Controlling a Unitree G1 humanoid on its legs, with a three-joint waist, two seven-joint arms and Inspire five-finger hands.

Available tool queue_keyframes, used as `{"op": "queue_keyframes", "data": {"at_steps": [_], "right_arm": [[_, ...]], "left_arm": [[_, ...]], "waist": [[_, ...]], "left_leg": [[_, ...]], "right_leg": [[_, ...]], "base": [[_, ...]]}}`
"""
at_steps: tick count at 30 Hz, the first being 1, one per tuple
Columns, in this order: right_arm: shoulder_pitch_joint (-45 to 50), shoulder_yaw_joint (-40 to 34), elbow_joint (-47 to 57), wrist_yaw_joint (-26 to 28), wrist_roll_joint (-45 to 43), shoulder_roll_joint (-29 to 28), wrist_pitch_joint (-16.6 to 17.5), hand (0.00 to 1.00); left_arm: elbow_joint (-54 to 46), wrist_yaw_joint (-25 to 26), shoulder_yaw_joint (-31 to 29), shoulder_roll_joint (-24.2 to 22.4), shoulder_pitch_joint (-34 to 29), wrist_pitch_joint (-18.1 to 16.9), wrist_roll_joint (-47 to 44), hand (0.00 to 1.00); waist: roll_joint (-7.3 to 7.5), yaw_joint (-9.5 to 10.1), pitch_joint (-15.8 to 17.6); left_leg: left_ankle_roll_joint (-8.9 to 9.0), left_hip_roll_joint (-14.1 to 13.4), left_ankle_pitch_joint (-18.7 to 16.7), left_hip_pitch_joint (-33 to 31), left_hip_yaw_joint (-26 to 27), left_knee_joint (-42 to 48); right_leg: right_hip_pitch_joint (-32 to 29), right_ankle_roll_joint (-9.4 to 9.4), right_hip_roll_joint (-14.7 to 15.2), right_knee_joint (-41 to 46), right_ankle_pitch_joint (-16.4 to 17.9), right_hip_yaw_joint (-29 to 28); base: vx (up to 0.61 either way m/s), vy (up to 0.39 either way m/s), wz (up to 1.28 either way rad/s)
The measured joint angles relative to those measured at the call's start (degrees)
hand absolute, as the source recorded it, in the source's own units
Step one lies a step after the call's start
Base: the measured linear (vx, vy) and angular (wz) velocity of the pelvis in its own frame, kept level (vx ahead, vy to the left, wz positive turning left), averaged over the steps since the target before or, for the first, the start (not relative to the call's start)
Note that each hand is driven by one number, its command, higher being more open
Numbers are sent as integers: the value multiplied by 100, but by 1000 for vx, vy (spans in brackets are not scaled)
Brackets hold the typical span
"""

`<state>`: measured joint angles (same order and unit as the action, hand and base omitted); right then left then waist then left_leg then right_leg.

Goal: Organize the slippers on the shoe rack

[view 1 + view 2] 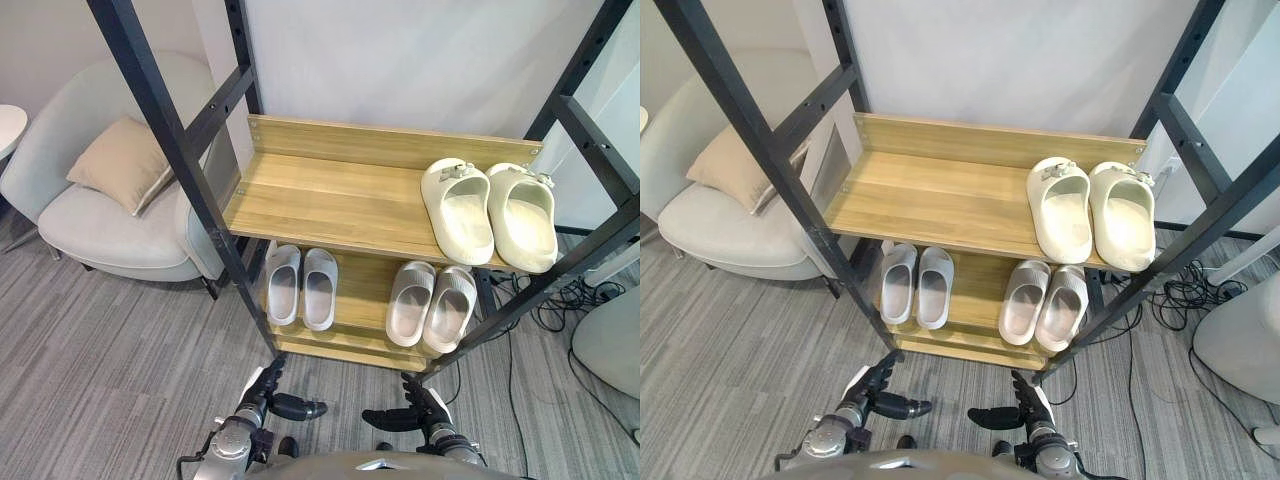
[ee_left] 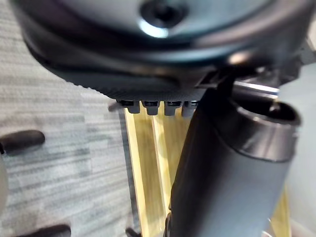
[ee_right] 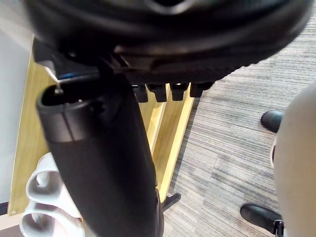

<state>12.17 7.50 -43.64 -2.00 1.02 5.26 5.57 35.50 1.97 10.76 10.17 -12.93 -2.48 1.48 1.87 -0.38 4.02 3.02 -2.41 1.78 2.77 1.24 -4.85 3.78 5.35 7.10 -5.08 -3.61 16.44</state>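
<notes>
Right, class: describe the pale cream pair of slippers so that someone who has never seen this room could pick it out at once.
Find the black-framed shoe rack with wooden shelves, standing next to a grey armchair. On its upper shelf, at the right end, sits the cream pair. It is alone on that shelf, and the left pair and right pair on the shelf below are grey.

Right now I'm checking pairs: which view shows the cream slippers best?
The right eye view: both cream slippers sit whole on the upper shelf. Left eye view nearly matches; wrist views face the lower rack instead.
</notes>
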Motion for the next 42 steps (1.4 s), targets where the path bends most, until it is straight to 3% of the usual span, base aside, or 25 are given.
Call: {"op": "queue_keyframes", "data": {"at_steps": [8, 9, 10, 13, 16, 18, 19, 21, 23, 24, 25, 26, 27, 30, 31, 33, 34, 36, 38, 39, 42], "right_arm": [[-283, -50, -359, -102, 1, -77, 2, 100], [-399, -54, -411, -125, 1, -75, -3, 100], [-503, -54, -429, -171, 2, -77, -3, 100], [-518, -35, -430, -206, -2, -72, -5, 100], [-508, 14, -447, -207, -6, -67, -7, 100], [-551, 66, -441, -208, -6, -64, -2, 100], [-628, 73, -444, -209, -9, -51, -2, 100], [-845, 124, -442, -224, -20, 41, 1, 100], [-932, 163, -442, -239, -69, 89, 4, 100], [-962, 146, -441, -246, -110, 98, 3, 100], [-971, 110, -441, -254, -108, 88, 2, 100], [-1013, -37, -440, -293, -107, 31, 8, 100], [-1015, -163, -448, -328, -106, 50, -14, 100], [-947, -201, -431, -359, -106, 182, -19, 100], [-946, -204, -429, -362, -106, 196, -12, 100], [-937, -302, -433, -351, -101, 163, -10, 100], [-933, -338, -431, -351, -100, 152, -10, 100], [-908, -415, -456, -330, -100, 101, -26, 100], [-909, -406, -490, -315, -100, -158, -33, 100], [-917, -401, -527, -301, -100, -220, -33, 100], [-982, -319, -593, -220, -49, -350, -33, 100]], "left_arm": [[1018, 484, -792, -219, 271, -23, 278, 100], [1109, 568, -887, -234, 364, -25, 270, 100], [1198, 640, -943, -233, 490, -28, 253, 100], [1211, 734, -944, -249, 595, -43, 209, 100], [1217, 845, -974, -285, 588, -63, -36, 100], [1218, 922, -999, -304, 659, -64, -105, 100], [1230, 941, -1003, -312, 698, -72, -104, 100], [1240, 992, -1002, -550, 703, -80, -175, 100], [1256, 1000, -991, -664, 712, -86, -264, 100], [1281, 991, -977, -688, 729, -95, -318, 100], [1347, 989, -982, -723, 770, -117, -322, 100], [1426, 982, -984, -658, 960, -127, -311, 100], [1446, 977, -982, -648, 1028, -129, -303, 100], [1500, 996, -980, -662, 976, -162, -295, 100], [1532, 996, -976, -670, 981, -171, -295, 100], [1648, 950, -916, -705, 1017, -200, -230, 100], [1659, 933, -864, -748, 1021, -201, -184, 100], [1680, 884, -710, -787, 1025, -204, -78, 100], [1740, 815, -697, -655, 1066, -194, -53, 100], [1762, 811, -696, -638, 1058, -194, -25, 100], [1757, 801, -703, -620, 975, -208, 34, 100]], "waist": [[81, 43, 175], [69, 50, 312], [87, 52, 427], [109, 62, 459], [125, 118, 494], [193, 247, 477], [125, 317, 510], [-252, 385, 583], [-405, 380, 641], [-479, 363, 678], [-472, 327, 681], [-347, 283, 752], [-312, 283, 776], [-320, 276, 770], [-335, 276, 760], [-344, 155, 753], [-358, 87, 738], [-401, 13, 712], [-172, 37, 662], [-146, 38, 645], [-161, 44, 608]], "left_leg": [[-21, -35, -127, 34, 248, 166], [-27, -62, -206, 10, 278, 344], [-50, -43, -361, -200, 237, 742], [-87, -4, -547, -774, -15, 1336], [-1, 135, -522, -1127, -608, 1661], [119, 227, -422, -1333, -868, 1727], [161, 214, -363, -1404, -958, 1701], [255, -23, 24, -1581, -1383, 1262], [224, -152, 199, -1586, -1526, 831], [81, -288, 149, -1603, -1410, 499], [-218, -414, -78, -1619, -1048, 231], [-307, -416, -240, -1967, -109, 590], [-186, -365, -232, -2182, 336, 1208], [-48, -359, -393, -2036, 750, 2385], [-63, -391, -471, -1959, 880, 2541], [-170, -669, -786, -1390, 1914, 2753], [-128, -721, -749, -1156, 2264, 2428], [-26, -597, -705, -880, 2422, 1674], [-42, -311, -619, -742, 2082, 1292], [-44, -254, -619, -675, 2014, 1269], [-256, 20, -712, -467, 1717, 1190]], "right_leg": [[-77, -15, -24, 155, 19, -269], [-180, -31, -2, 471, 137, -291], [-520, -23, 113, 1227, 480, -337], [-914, 67, 270, 1925, 865, -418], [-1079, 46, 223, 3342, 1786, -857], [-1020, -27, 103, 3138, 2040, -1207], [-985, -109, 44, 2975, 2070, -1200], [-1072, -270, -244, 2699, 1881, -766], [-1105, -389, -356, 2640, 1813, -471], [-1052, -498, -417, 2455, 1702, -207], [-980, -584, -396, 2147, 1533, 47], [-966, -710, -225, 1816, 1317, 503], [-966, -744, -110, 1763, 1292, 798], [-834, -746, -2, 1732, 1294, 1327], [-823, -746, 10, 1740, 1294, 1409], [-683, -743, 122, 1762, 1294, 1965], [-633, -723, 176, 1776, 1287, 2165], [-509, -577, 174, 1685, 1246, 2545], [-186, -317, 232, 1383, 1083, 2921], [-85, -286, 272, 1371, 1066, 2984], [98, -31, 680, 1979, 1208, 3196]], "base": [[26, 14, -17], [-63, 25, -9], [-77, 21, 3], [-123, -45, 47], [-60, -172, 94], [-147, -194, 75], [-207, -220, 69], [-161, -146, 70], [-125, -218, 83], [-75, -236, 114], [-44, -176, 163], [-34, -104, 182], [-47, -112, 155], [-21, -59, 97], [9, 48, 78], [9, 89, 120], [8, 162, 151], [-1, 219, 115], [1, 214, 101], [39, 157, 78], [95, 234, 54]]}}
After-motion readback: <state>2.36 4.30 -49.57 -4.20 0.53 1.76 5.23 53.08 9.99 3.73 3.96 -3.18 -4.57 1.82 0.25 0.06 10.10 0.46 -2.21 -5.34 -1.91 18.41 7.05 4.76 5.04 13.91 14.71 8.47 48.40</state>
